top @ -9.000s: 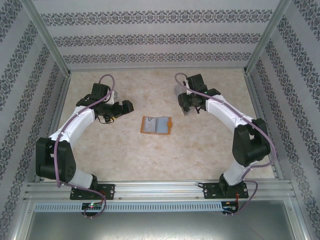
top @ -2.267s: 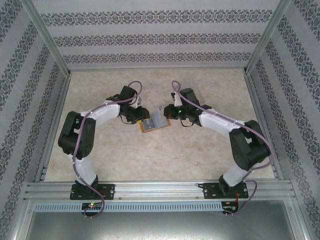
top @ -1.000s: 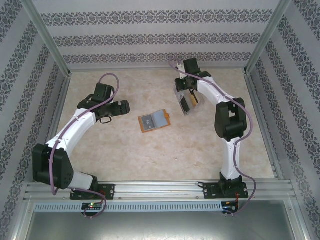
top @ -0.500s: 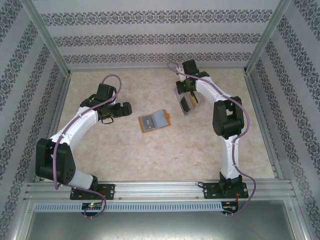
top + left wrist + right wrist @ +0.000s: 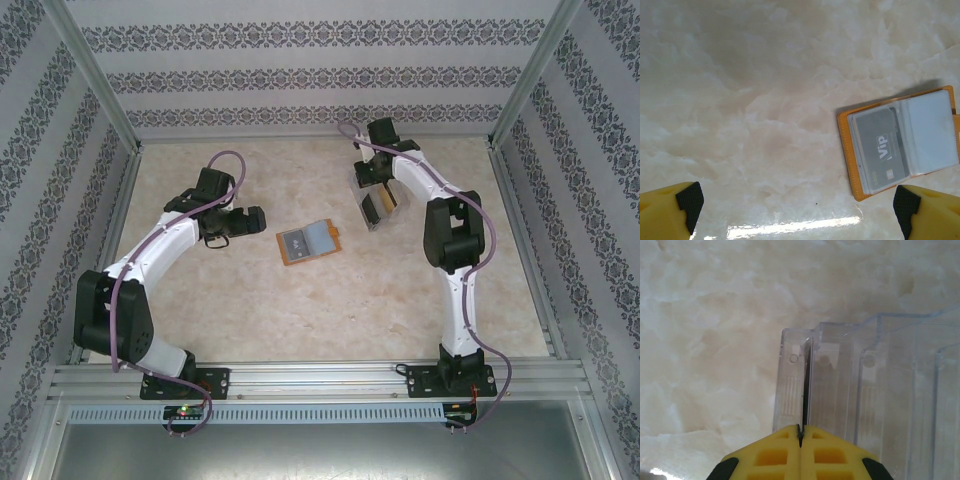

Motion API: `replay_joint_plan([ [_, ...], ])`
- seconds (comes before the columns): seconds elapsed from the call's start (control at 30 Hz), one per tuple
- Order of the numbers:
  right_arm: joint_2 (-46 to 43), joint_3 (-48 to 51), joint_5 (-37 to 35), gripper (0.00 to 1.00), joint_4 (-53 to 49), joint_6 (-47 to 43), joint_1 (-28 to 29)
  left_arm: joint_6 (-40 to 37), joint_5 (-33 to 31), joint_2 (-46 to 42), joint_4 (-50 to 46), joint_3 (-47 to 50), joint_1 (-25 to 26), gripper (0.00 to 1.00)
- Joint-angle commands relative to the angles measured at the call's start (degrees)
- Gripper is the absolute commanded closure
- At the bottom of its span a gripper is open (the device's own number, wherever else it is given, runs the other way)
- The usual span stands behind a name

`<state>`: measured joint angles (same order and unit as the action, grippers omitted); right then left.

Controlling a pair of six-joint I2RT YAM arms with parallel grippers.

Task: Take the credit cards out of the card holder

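Claw status, R side: right claw (image 5: 801, 429) is pressed together, clamped on a thin dark rectangular credit card (image 5: 804, 385) seen edge-on. Card hangs vert. in the end slot of a clear ribbed plastic box (image 5: 880, 390), close to the box's outer wall. Box stands on the pale marble-pattern table (image 5: 700, 340), on R arm's side toward the far edge.

Step in hand (judged): seat card in box, then release.
1. Hold card parallel w/ slot walls; no twist at wrist.
2. Lower until card bottoms out. Whether it has can't be told from these views.
3. Part the claw only a little, then lift straight up, so it doesn't drag the card or tip the light box.

L side: left claw (image 5: 796, 200) is spread wide w/ nothing between its tips, hovering above the table near the orange-tan folding leather-like card holder (image 5: 844, 150). Holder lies open and flat at mid-table, well apart from box. One dark "VIP" card (image 5: 882, 150) sits in the pocket on the half toward the L arm; other pocket looks empty. Est. task part done: that card needs pulling next.
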<state>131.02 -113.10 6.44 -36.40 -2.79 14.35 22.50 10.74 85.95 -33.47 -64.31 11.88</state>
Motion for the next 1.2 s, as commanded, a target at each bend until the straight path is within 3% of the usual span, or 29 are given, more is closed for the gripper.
replay_joint_plan([
  [0.0,1.8,-3.1,0.7,0.95,-2.8,0.7,-0.5,0.1,0.4,0.5,0.3,-1.4,-0.8,0.01],
  [0.13,2.1,-4.2,0.4,0.86,-3.3,1.2,-0.6,-0.1,0.1,0.6,0.1,-1.5,-0.8,0.0],
  [0.47,-1.1,-4.8,-1.1,0.79,-3.9,4.0,-0.1,0.0,0.2,0.8,0.0,-1.6,-0.8,0.01],
  [0.63,-6.7,-1.8,0.3,0.66,-4.6,7.1,1.5,1.9,0.6,0.7,0.6,-1.2,-0.8,0.0],
  [0.93,-23.3,19.6,-4.4,0.46,1.6,17.1,10.5,8.3,2.8,1.8,4.8,0.9,-1.4,0.01],
  [1.17,-27.4,30.9,-1.4,0.41,5.8,25.7,19.4,11.7,1.5,0.4,8.6,4.1,-4.3,0.01],
])
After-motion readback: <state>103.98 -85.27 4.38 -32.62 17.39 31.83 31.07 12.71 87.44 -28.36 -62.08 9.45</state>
